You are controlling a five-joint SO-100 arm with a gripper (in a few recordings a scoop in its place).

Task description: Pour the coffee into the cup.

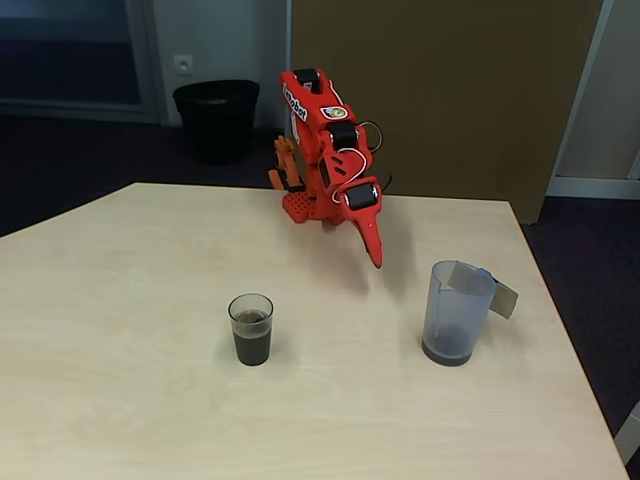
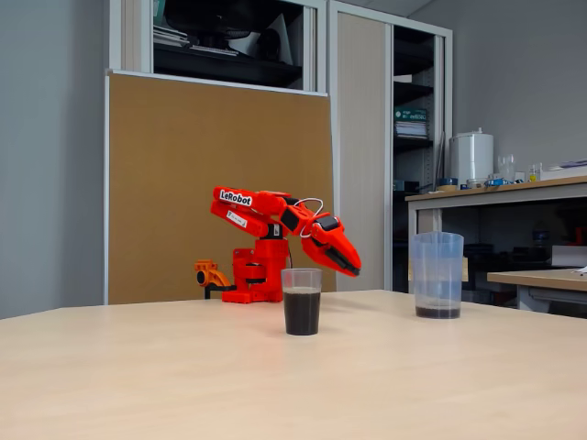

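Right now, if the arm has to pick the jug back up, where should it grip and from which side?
Probably by the cardboard tab near the rim of the jug. It juts to the right in a fixed view, a flat piece suited to a two-finger pinch. The jug stands upright, nearly empty, a thin layer of coffee at the bottom. The gripper hangs to its left, so it would need to swing around to the tab side.

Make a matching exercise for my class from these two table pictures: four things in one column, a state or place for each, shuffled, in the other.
1. cup
2. jug
3. gripper
4. bin

A. on the floor behind the table
B. holds nothing, above the table
C. about half full of coffee
D. a thin dark layer at the bottom

Pairs: 1-C, 2-D, 3-B, 4-A
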